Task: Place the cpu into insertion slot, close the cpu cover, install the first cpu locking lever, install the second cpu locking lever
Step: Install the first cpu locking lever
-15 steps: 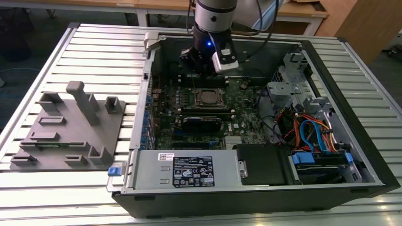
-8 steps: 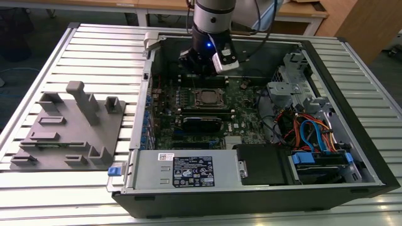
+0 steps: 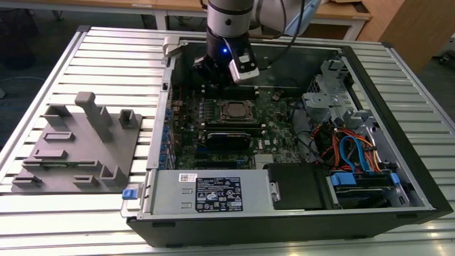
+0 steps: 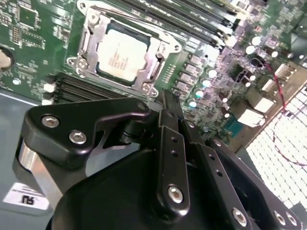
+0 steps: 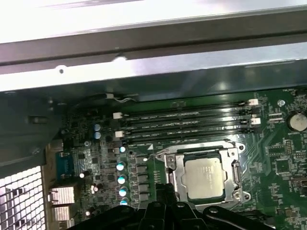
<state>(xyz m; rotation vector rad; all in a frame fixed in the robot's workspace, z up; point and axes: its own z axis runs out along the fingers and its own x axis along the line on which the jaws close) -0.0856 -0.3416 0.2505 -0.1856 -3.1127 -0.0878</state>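
In the exterior view the nearest thing is the grey power-supply box (image 3: 206,193), lying along the front edge of the open computer case (image 3: 419,181). At its three o'clock sits a black drive bay (image 3: 302,185), with blue cables (image 3: 355,152) at about one o'clock of that. On the slatted table (image 3: 106,58), at nine o'clock from the case, lies a grey fixture plate (image 3: 74,154) with upright pegs.

Farther in lies the green motherboard (image 3: 274,136). Near its middle the cpu (image 3: 232,111) rests in the insertion slot (image 5: 201,156). The cpu is a small flat square with a dull, pale grey metal top that carries faint print, and it lies level. The cpu cover (image 5: 174,178), a thin silvery frame, lies flat over the chip's edges, and the metal top shows through its square window. Long black memory slots (image 5: 187,122) run beside the socket.

The gripper (image 3: 208,74) hangs inside the case at about eleven o'clock from the cpu, near it but apart. In both wrist views its black fingers (image 4: 168,108) meet at the tips with nothing between them, and the cpu lies just ahead of them, untouched.

Farthest off, the arm (image 3: 229,21) rises at twelve o'clock, with wooden tables (image 3: 341,13) behind it.
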